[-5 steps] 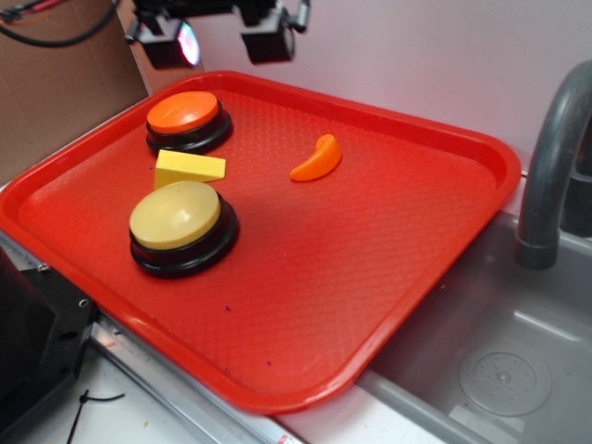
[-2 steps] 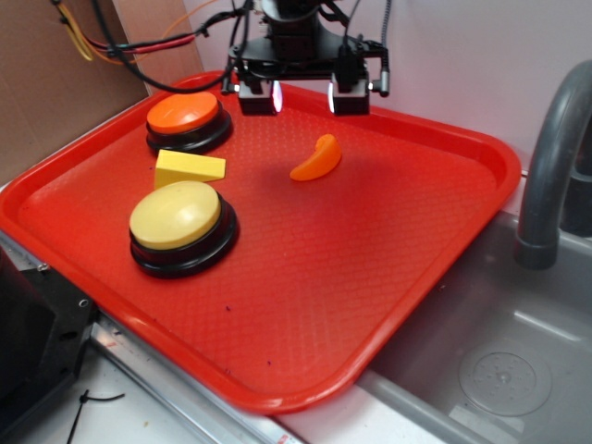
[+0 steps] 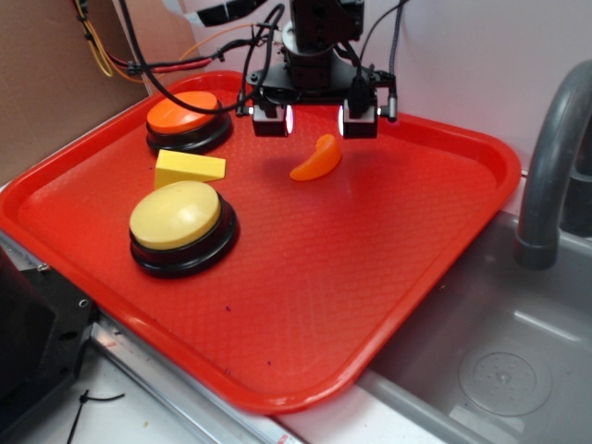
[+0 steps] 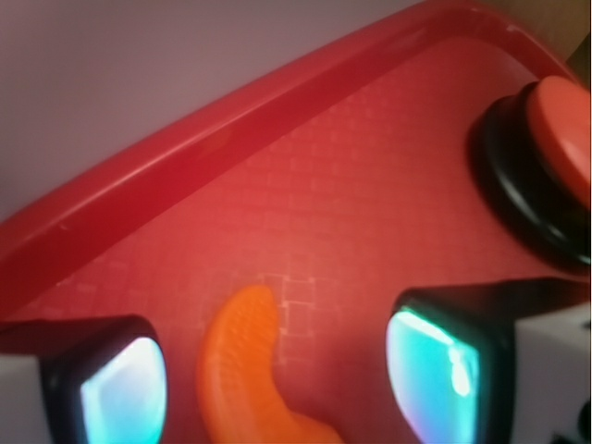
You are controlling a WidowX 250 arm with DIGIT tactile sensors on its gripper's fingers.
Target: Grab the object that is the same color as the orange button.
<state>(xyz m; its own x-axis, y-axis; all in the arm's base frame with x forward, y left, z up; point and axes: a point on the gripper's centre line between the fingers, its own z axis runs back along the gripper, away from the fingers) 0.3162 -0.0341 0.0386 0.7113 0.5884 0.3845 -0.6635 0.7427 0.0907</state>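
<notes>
Pale wall and a brown cardboard panel (image 3: 46,83) back a red textured tray (image 3: 370,277) that sits on the surface beside a grey sink (image 3: 499,361) with a grey faucet (image 3: 546,176) at the far right. At the left of the tray, nearest the front, stands a yellow button (image 3: 176,215) on a black base; just behind it lies a yellow wedge block (image 3: 188,168), and behind that stands the orange button (image 3: 183,113), also on a black base. Right of these, toward the tray's back rim and well apart from the buttons, lies the orange crescent (image 3: 317,158), flat on the tray. The hand (image 3: 316,120) hangs directly above it, spread wide, its two black-framed fingertips (image 3: 272,119) standing on either side of the crescent without touching it. Black cables run from the arm toward the upper left. In the wrist view the crescent (image 4: 245,375) sits between the two glowing fingertip pads (image 4: 125,388), with the orange button (image 4: 555,139) at the right edge
</notes>
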